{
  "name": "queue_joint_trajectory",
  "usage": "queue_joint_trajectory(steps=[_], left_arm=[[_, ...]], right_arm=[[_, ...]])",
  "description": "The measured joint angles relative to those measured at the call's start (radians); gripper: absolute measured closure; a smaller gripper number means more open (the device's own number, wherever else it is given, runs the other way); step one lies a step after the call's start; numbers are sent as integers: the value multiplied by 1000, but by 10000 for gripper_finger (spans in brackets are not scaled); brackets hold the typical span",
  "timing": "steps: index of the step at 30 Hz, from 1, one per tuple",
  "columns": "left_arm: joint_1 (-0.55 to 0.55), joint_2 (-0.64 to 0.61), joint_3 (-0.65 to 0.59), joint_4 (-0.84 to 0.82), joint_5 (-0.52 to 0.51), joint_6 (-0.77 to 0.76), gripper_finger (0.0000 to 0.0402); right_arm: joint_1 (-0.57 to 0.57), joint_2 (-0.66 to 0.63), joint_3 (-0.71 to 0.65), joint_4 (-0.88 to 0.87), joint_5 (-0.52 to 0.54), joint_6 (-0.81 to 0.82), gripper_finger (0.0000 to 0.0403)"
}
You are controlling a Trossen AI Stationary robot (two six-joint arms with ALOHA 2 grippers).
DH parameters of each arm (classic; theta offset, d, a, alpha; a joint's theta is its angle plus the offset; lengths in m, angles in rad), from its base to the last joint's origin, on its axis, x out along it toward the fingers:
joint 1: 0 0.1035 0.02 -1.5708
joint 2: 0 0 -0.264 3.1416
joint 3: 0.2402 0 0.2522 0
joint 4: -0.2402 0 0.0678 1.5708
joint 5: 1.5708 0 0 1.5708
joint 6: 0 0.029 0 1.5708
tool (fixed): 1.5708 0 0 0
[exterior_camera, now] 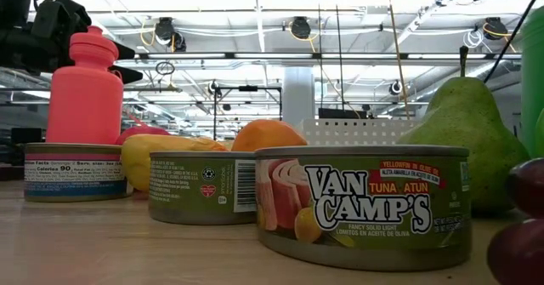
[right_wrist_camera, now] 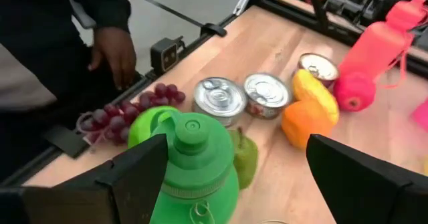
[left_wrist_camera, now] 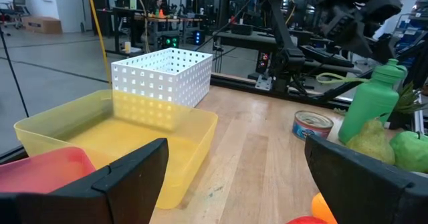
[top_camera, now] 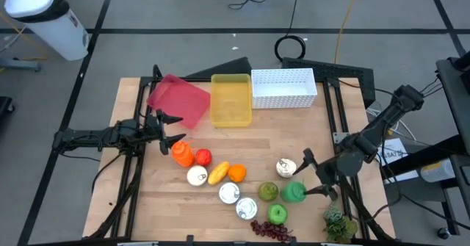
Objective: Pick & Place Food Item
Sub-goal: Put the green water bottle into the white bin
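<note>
Green bottle (top_camera: 295,192) stood upright below the right hand's (top_camera: 314,174) released fingers, at its 8 o'clock; left hand (top_camera: 167,131), also released, waited far across the desk (top_camera: 294,132).

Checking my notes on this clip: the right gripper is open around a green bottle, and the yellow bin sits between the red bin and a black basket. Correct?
One slip: the basket is white, not black, as the high view shows, and the right gripper is open above the green bottle, not around it. The rest holds: the yellow bin sits between the red bin and that basket.
</note>
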Motion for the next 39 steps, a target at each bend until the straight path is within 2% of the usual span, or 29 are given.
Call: queue_joint_trajectory(steps=[5, 10, 17, 25, 29, 39], left_arm=[[0, 0, 0, 0, 0, 0, 41], [0, 0, 0, 0, 0, 0, 41], [0, 0, 0, 0, 0, 0, 41], [0, 0, 0, 0, 0, 0, 41], [0, 0, 0, 0, 0, 0, 41], [0, 0, 0, -1, 0, 0, 41]], right_arm=[[3, 31, 2, 7, -3, 75, 66], [3, 35, 2, 0, -7, 84, 67], [2, -20, -1, 0, -3, 26, 67], [13, -65, -1, -7, -7, 89, 67], [13, -44, -24, -26, -6, 118, 67], [13, 27, -75, 77, -8, 135, 67]])
